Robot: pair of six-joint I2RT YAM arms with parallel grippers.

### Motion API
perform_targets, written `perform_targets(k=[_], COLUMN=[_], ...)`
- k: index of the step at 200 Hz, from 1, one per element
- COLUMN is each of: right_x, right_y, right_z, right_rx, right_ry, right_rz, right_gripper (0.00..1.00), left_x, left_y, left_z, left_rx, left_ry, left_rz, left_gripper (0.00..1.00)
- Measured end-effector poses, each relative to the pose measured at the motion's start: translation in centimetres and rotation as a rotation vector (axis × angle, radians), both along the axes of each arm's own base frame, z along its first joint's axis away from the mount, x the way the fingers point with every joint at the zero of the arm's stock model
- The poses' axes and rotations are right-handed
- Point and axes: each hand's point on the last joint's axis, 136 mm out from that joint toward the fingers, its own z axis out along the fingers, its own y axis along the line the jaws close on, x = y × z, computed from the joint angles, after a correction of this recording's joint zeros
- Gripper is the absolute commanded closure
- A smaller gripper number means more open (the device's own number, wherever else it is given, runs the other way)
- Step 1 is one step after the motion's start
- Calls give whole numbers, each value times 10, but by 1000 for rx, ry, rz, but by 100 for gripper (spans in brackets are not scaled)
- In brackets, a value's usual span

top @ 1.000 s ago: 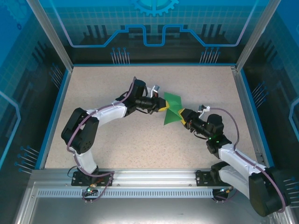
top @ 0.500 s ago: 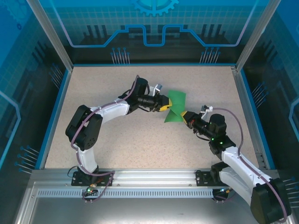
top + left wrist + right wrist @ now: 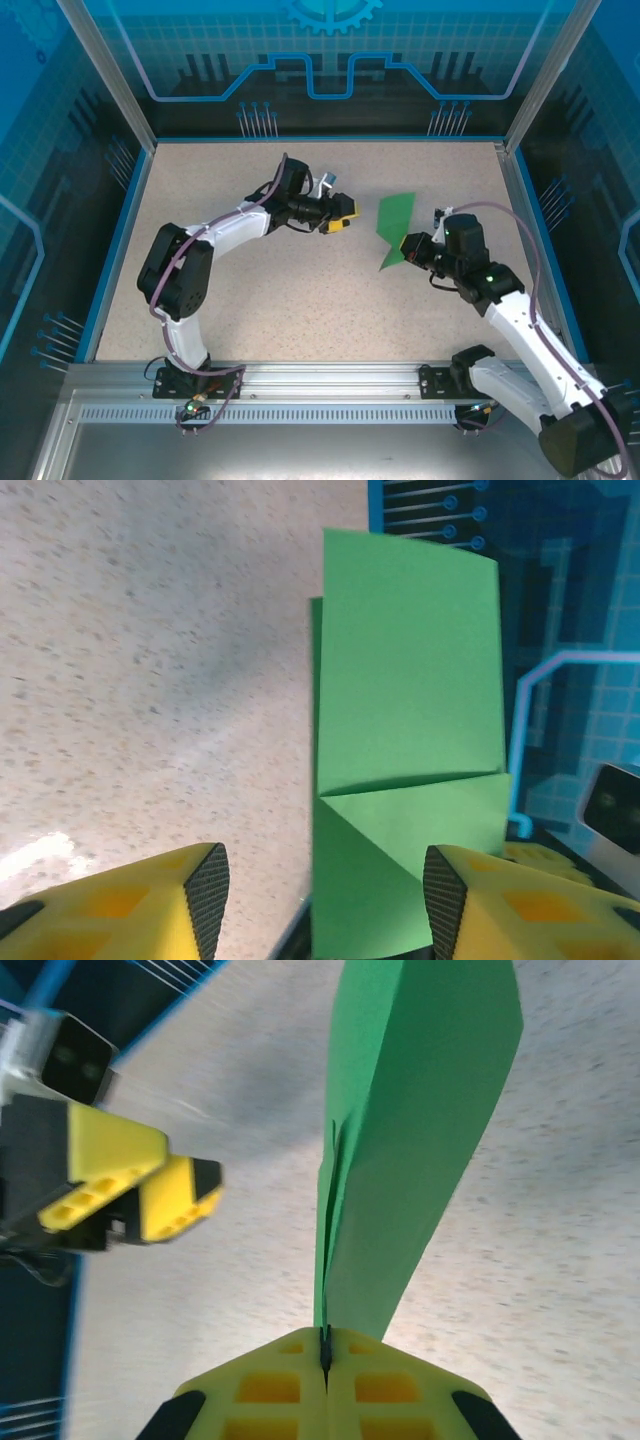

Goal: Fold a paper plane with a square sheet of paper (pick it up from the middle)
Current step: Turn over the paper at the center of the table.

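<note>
The bright green sheet of paper [image 3: 396, 226] is folded into a narrow layered strip with a diagonal crease. It hangs above the table right of centre. My right gripper [image 3: 409, 249] is shut on its lower end; in the right wrist view the paper [image 3: 415, 1130] rises straight out of the closed yellow fingertips of that gripper [image 3: 323, 1348]. My left gripper [image 3: 346, 214] stands open to the left of the paper, apart from it. In the left wrist view the paper [image 3: 405, 700] lies ahead beyond the spread fingers of the left gripper [image 3: 325, 885], nothing between them.
The speckled table [image 3: 250, 290] is bounded by a blue rim and metal frame posts [image 3: 110, 80]. The left gripper's yellow fingers [image 3: 150, 1190] show in the right wrist view, left of the paper. Both arm bases sit on the rail [image 3: 320, 385] at the near edge.
My left gripper opened, let go of the paper and drew back to the left. My right gripper shut on the paper and carried it to the right, away from the left gripper.
</note>
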Motion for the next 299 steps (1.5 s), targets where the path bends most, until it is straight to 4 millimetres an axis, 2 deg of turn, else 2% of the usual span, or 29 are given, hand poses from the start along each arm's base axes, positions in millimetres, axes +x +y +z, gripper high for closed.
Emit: perform_targets(k=[51,78,114,142,189,210,233,269,299], right_x=[2,8,12,14,4,-1,-7,-13,-21], right_y=[11,21,36,63,111,130,151,174,185], right_z=[-13,-22,-44,-63,-103,-118,-135,-156,-165], right_rx=[-595,-841,-1080,-1193,-1222,-1167,-1067,-937,-829], right_ry=[113,150,207,229,243,246,236,228,217], right_rz=[109,158,234,315,447,490,531,576,605], right_gripper=[94,93,91,89,82,80,77,65,55], left_x=[7,10,30,45,50,51,51,49,44], left_y=[20,30,61,86,96,100,103,103,104], left_z=[-18,-23,-26,-23,-17,-16,-22,-40,-44], left_rx=[111,137,172,216,231,239,248,272,285], left_ry=[26,44,51,23,19,9,33,75,88], left_rz=[66,95,173,230,236,232,232,217,206], left_gripper=[40,39,38,38,38,38,38,37,37])
